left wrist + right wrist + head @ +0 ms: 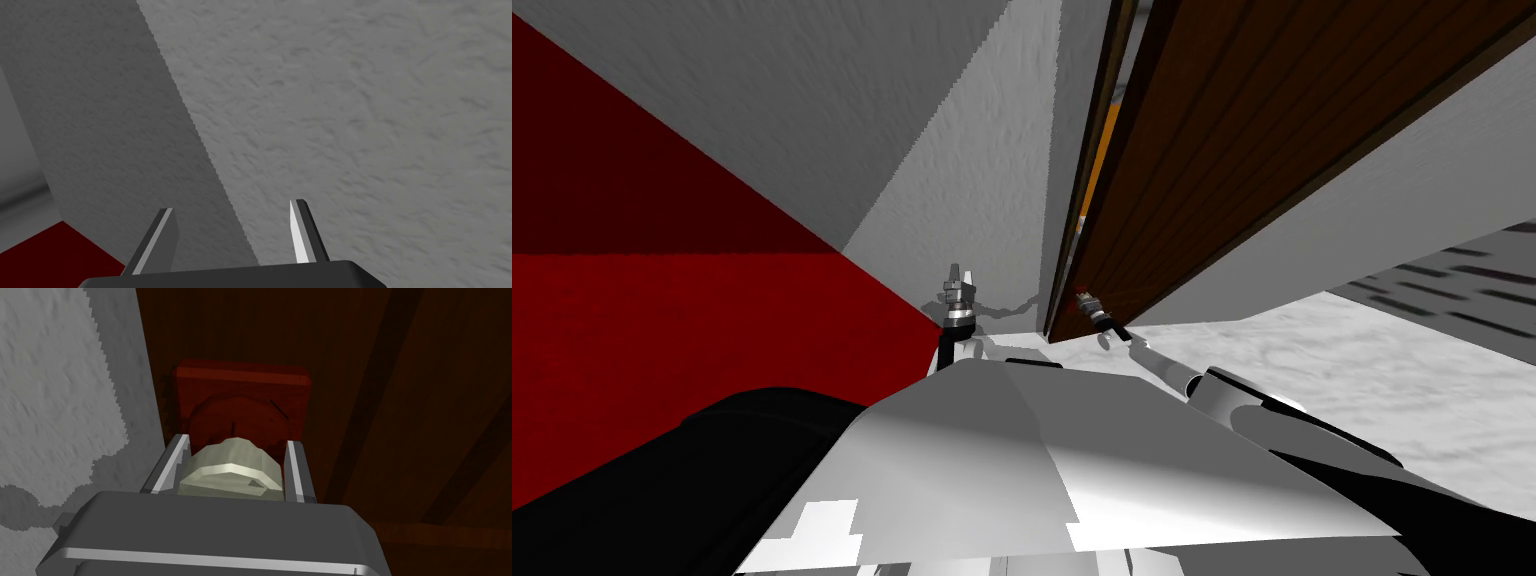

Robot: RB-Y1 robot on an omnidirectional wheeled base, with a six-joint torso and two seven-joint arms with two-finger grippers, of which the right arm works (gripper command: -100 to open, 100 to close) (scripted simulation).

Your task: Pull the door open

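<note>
Knob: the pale knob (231, 468) sat lower centre of the right wrist view, clamped between the right gripper (237, 441) fingers (171, 463).
Mount: a red plate (240, 380) on the dark brown door (425, 388).
Left gripper (233, 206): blades stood apart, holding nothing, before a grey textured wall (375, 125).
Room: a red surface (662, 350) lay at the left of the head view.
Gap: an orange strip (1102, 150) showed beside the door's edge, upper centre of the head view.

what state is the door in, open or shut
Ajar: head view shows an orange gap between the brown door and its frame; the right tool clamps its knob.
</note>
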